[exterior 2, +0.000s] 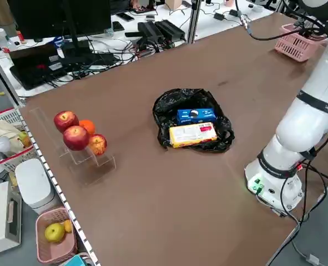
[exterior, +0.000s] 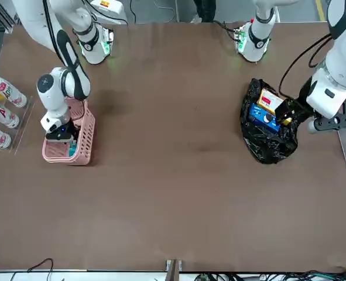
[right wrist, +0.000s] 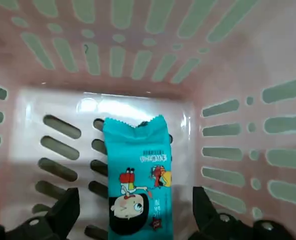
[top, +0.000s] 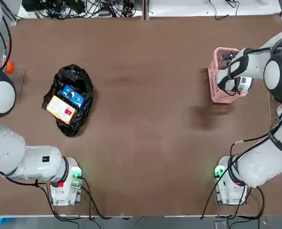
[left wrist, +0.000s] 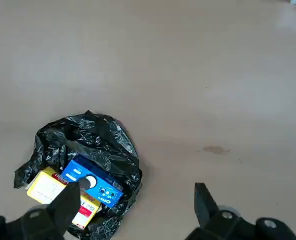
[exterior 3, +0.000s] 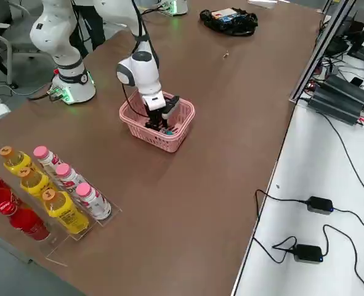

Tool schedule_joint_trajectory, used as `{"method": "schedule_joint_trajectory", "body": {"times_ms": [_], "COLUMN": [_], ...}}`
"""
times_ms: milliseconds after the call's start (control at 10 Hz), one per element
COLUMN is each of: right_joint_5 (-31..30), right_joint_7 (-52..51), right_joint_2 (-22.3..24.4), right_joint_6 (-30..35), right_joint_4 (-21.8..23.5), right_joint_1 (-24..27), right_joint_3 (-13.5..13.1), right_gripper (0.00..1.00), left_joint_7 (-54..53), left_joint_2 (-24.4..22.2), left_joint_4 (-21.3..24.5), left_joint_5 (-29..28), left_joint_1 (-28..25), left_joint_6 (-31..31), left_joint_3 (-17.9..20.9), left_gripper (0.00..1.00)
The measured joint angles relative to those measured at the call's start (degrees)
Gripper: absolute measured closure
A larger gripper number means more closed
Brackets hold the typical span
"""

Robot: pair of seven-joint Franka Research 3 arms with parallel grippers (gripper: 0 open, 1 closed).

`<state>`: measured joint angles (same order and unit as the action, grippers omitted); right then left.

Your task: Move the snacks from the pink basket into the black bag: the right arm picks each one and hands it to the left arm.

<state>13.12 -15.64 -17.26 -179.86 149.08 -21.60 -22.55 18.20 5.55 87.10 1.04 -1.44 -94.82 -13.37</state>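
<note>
Teal packet (right wrist: 137, 180) flat on pink basket (right wrist: 137, 60) floor, between open right gripper (right wrist: 132, 210) fingertips. Blue packet (left wrist: 90, 182) and yellow-orange packet (left wrist: 62, 197) side by side in open black bag (left wrist: 100, 145), below open left gripper (left wrist: 135, 200).

The pink basket (right wrist: 228, 60) looks like smooth moulded plastic with a soft sheen; its slotted floor catches a bright glare. On that floor lies the teal packet (right wrist: 138, 175), a printed film wrapper with a zigzag-cut end. The black bag (left wrist: 95, 145), at the lower left of the left wrist view, is thin crinkled plastic, glossy along its folds. In it the blue packet (left wrist: 91, 183) shines slightly, and the yellow-orange packet (left wrist: 60, 194) looks matt. The table (top: 145, 95) is a matt brown surface, smooth and even.
</note>
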Motion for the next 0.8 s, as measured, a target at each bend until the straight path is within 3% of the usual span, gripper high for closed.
{"method": "schedule_joint_trajectory", "body": {"times_ms": [300, 800], "right_joint_5": [0.0, -0.02], "right_joint_7": [0.0, -0.03], "right_joint_2": [-0.57, -1.25], "right_joint_6": [-0.75, -1.16], "right_joint_4": [-0.01, -0.04], "right_joint_1": [-0.06, -0.31], "right_joint_3": [0.0, -0.06], "right_gripper": [0.07, 0.3], "left_joint_7": [0.0, 0.0], "left_joint_2": [0.26, 0.26], "left_joint_4": [0.0, -0.04], "left_joint_5": [0.0, 0.0], "left_joint_1": [0.0, 0.0], "left_joint_6": [0.0, -0.01], "left_joint_3": [0.0, 0.0], "left_gripper": [0.0, 0.0]}}
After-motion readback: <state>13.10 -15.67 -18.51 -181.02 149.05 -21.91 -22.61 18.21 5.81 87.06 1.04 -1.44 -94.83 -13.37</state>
